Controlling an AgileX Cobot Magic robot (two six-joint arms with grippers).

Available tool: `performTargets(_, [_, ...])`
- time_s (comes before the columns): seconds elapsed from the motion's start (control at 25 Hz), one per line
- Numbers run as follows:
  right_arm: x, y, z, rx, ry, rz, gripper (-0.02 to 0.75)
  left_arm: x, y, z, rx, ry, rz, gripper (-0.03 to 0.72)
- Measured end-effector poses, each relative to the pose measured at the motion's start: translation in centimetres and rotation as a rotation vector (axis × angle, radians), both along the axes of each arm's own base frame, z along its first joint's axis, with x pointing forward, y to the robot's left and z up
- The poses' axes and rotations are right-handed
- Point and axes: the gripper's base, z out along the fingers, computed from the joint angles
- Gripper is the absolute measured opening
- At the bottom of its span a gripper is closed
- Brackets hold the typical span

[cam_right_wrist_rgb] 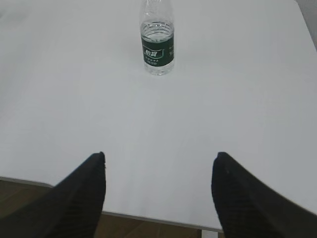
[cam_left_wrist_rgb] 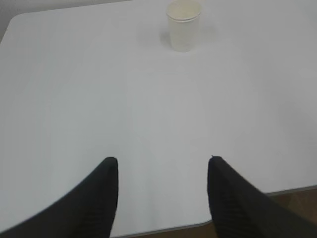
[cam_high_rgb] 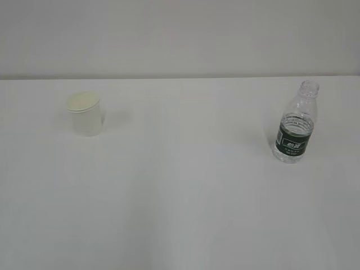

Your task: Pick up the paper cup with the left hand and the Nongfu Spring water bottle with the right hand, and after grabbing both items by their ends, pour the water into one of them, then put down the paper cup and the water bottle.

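The white paper cup (cam_high_rgb: 85,113) stands upright on the left of the white table; the left wrist view shows the paper cup (cam_left_wrist_rgb: 184,25) far ahead. The capless Nongfu Spring water bottle (cam_high_rgb: 295,124), with water in it and a dark green label, stands upright on the right; the same bottle (cam_right_wrist_rgb: 157,42) lies well ahead in the right wrist view. My left gripper (cam_left_wrist_rgb: 162,161) hovers open over the table's near edge, nothing between its black fingers. Likewise my right gripper (cam_right_wrist_rgb: 159,156) is open and empty, far from the bottle. Neither arm shows in the exterior view.
The white table (cam_high_rgb: 180,191) carries only the cup and bottle. Its near edge (cam_right_wrist_rgb: 148,217) runs just under both grippers, with brown floor below. A pale wall stands behind the table.
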Motion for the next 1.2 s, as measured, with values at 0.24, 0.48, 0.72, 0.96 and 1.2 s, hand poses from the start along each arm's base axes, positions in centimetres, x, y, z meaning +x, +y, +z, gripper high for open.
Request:
performTargets(0.24, [0.00, 0.00, 0.00, 0.000, 0.000, 0.000, 0.501, 0.00, 0.00, 0.00, 0.000, 0.000, 0.000, 0.409])
performTargets(0.48, [0.00, 0.00, 0.00, 0.000, 0.000, 0.000, 0.501, 0.00, 0.00, 0.00, 0.000, 0.000, 0.000, 0.409])
performTargets(0.72, [0.00, 0.00, 0.00, 0.000, 0.000, 0.000, 0.501, 0.00, 0.00, 0.00, 0.000, 0.000, 0.000, 0.408])
performTargets(0.96, [0.00, 0.00, 0.00, 0.000, 0.000, 0.000, 0.501, 0.00, 0.00, 0.00, 0.000, 0.000, 0.000, 0.408])
performTargets(1.2, [0.00, 0.00, 0.00, 0.000, 0.000, 0.000, 0.501, 0.00, 0.00, 0.00, 0.000, 0.000, 0.000, 0.407])
